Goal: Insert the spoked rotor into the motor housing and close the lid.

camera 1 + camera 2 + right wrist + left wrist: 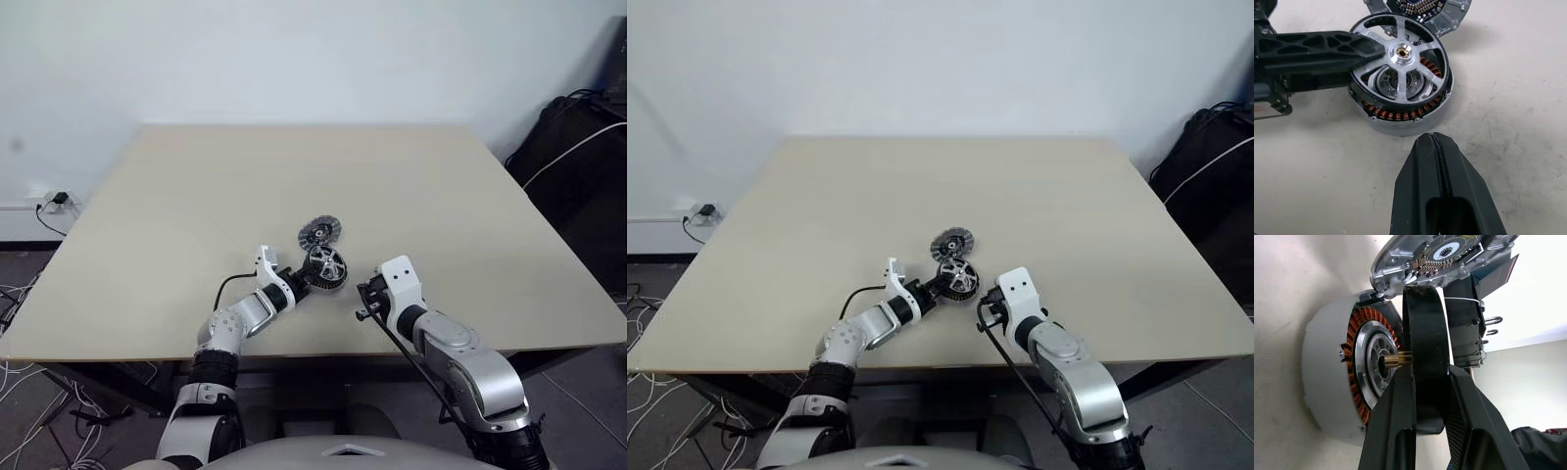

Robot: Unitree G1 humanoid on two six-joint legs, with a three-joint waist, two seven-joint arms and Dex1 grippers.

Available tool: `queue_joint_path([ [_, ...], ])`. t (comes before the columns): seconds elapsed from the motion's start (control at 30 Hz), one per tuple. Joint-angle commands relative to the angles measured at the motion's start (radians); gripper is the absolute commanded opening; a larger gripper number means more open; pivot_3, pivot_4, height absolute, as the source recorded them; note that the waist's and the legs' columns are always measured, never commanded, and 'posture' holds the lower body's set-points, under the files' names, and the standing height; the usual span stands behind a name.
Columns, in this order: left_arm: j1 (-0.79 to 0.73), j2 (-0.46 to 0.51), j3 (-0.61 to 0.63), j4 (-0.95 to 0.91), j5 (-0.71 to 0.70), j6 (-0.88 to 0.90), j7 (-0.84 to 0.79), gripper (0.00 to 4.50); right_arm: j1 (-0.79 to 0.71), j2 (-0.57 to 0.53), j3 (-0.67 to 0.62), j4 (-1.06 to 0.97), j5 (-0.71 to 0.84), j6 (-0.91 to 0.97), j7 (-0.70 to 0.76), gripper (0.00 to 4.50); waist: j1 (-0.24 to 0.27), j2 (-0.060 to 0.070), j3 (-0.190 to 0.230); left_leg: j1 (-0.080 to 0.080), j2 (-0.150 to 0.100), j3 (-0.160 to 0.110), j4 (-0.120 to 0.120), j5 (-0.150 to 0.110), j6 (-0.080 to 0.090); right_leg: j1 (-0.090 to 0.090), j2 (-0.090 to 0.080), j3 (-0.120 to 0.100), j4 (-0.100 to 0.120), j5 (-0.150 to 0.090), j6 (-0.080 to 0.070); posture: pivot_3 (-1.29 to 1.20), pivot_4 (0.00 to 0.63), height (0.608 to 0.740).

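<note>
Gripping the spoked rotor [1400, 54] by its rim, the left gripper [306, 278] held it tilted over the motor housing [1400, 115] on the counter [196, 196]; the right gripper's [1440, 161] jaws were closed, empty, and the lid [319, 232] lay just beyond.

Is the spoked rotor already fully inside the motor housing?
Not fully. The spoked rotor, held by the left gripper, sits above the motor housing, and copper windings show in the gap between them.
</note>
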Motion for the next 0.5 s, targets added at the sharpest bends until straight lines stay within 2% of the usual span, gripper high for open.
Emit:
queue_joint_path([
  [0.03,0.032,-0.103,-0.015,0.005,0.016,-0.007,-0.003,0.91,-0.019,0.001,-0.014,-0.047,0.005,-0.005,-0.006,0.00,0.000,0.000,0.000,0.000,0.000,0.000,0.000,0.000,0.000,0.000,0.000,0.000,0.000,0.000,0.000,0.00,0.000,0.740],
  [0.17,0.049,-0.090,0.007,-0.025,0.020,-0.007,0.008,2.04,-0.022,0.003,-0.012,-0.046,0.004,-0.007,-0.008,0.00,-0.001,0.000,0.000,0.000,0.000,0.000,0.000,0.000,0.000,0.000,0.000,0.000,0.000,0.000,0.000,0.00,0.000,0.740],
  [0.4,0.139,-0.037,0.029,-0.183,0.022,0.023,0.060,4.33,-0.026,0.008,-0.005,-0.041,0.006,-0.011,-0.010,0.00,-0.012,0.002,-0.002,0.001,0.001,0.000,0.001,0.000,0.000,0.000,0.000,0.001,0.001,0.000,0.001,0.00,0.000,0.740],
  [0.5,0.169,-0.024,0.037,-0.261,0.010,0.027,0.089,4.46,-0.031,0.008,-0.001,-0.034,0.005,-0.014,-0.010,0.00,-0.011,0.003,-0.002,0.001,0.001,0.000,0.000,0.000,0.000,0.001,0.000,0.002,0.001,0.000,0.001,0.00,0.000,0.740],
])
